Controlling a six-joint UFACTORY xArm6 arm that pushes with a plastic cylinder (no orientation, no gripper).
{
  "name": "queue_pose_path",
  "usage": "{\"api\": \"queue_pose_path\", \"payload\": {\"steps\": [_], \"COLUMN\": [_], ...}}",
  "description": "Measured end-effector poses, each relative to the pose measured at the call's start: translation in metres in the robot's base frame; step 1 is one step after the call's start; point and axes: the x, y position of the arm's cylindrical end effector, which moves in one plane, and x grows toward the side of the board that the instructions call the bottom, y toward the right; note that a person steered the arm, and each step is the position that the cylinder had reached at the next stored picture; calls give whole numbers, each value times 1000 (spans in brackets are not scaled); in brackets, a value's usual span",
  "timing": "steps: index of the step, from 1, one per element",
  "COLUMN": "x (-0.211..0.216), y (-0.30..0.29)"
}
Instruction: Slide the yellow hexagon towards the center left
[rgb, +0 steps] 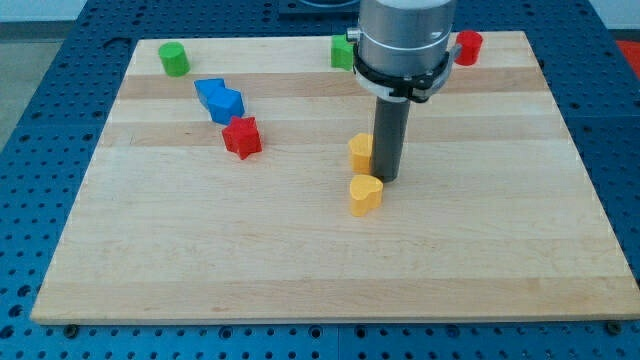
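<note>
The yellow hexagon (360, 152) sits near the middle of the wooden board (200, 260), partly hidden by my rod. My tip (387, 178) rests on the board right against the hexagon's right side. A second yellow block (366, 194), heart-like in shape, lies just below the hexagon and just below-left of my tip.
A red star-shaped block (242, 137) lies left of centre, with two blue blocks (219, 99) touching each other above it. A green cylinder (174, 59) stands at top left. A green block (343, 51) and a red cylinder (468, 46) flank the arm at the top.
</note>
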Motion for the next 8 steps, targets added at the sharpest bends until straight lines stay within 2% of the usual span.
{"api": "queue_pose_path", "payload": {"steps": [2,3,4,6,7,8], "x": [0,-1,-18,-31,-31,-30], "y": [-37,15,34,-42,-115,-158]}}
